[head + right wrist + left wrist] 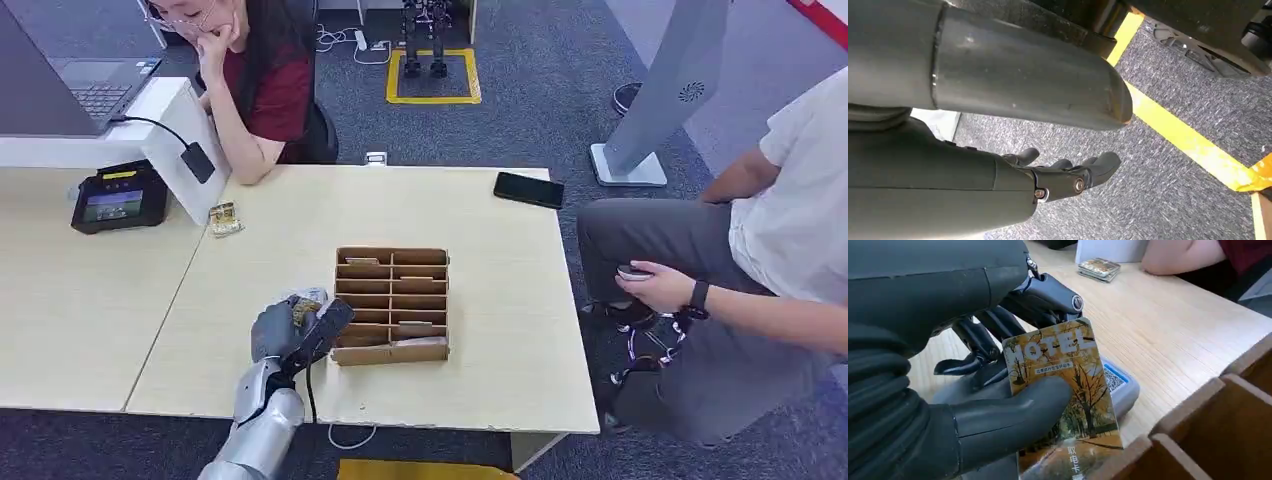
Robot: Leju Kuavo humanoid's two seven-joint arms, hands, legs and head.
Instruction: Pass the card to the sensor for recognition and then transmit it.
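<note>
The pale wooden surface point(480, 370) carries everything, with two people seated at it, one at the far edge and one at the right. Near its middle stands a brown cardboard organiser point(391, 304) split into two columns of slots, some holding cards. At the far left sits a black payment terminal point(119, 197), and a black phone point(528, 189) lies near the far right corner. The left hand point(292, 332) rests just left of the organiser, above a small grey sensor point(1118, 385), pinching the card point(1063, 390) between thumb and fingers; its yellow face reads HOTEL. A small stack of cards point(225, 219) lies beside a white stand. The right hand point(1063, 177) hangs over grey carpet, fingers loosely apart, holding nothing.
</note>
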